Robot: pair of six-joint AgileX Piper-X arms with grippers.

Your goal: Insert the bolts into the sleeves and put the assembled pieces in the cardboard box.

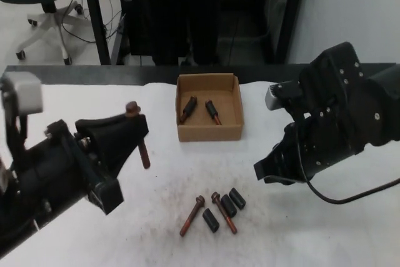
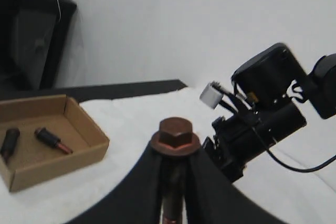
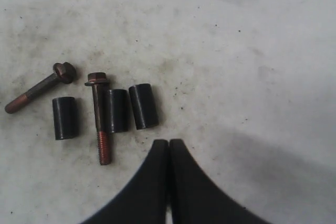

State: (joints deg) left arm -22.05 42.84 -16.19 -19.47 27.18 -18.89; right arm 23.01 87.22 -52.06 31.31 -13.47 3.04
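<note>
1. The left gripper [image 1: 135, 130] is clamped on a held bolt [image 1: 144, 154] above the left side of the white cloth [image 1: 75, 107]. The bolt stands nearly upright, with its hex head on top and its shank hanging down. The left wrist view shows both fingers [image 2: 142, 182] pressed against the shank just under the flange.
2. The cardboard box [image 1: 209, 133] sits at mid-bench on the far side. Two assembled pieces [image 1: 188, 109] lie inside it, apart from each other, with their near ends spread outward. The left wrist view shows coppery thread poking out of one sleeve.
3. Nearer the arms, the left loose bolt [image 1: 192, 215] lies slanted, its head away from the arms. The right loose bolt [image 1: 224, 212] lies with its head on the far side too, between two of the three sleeves [image 1: 210, 220]. The right wrist view shows all three sleeves on their sides, with this bolt just beside the middle one.
4. The right gripper [image 3: 169, 148] hovers over the cloth, right of the sleeves. Its fingers are pressed together with nothing between them.
</note>
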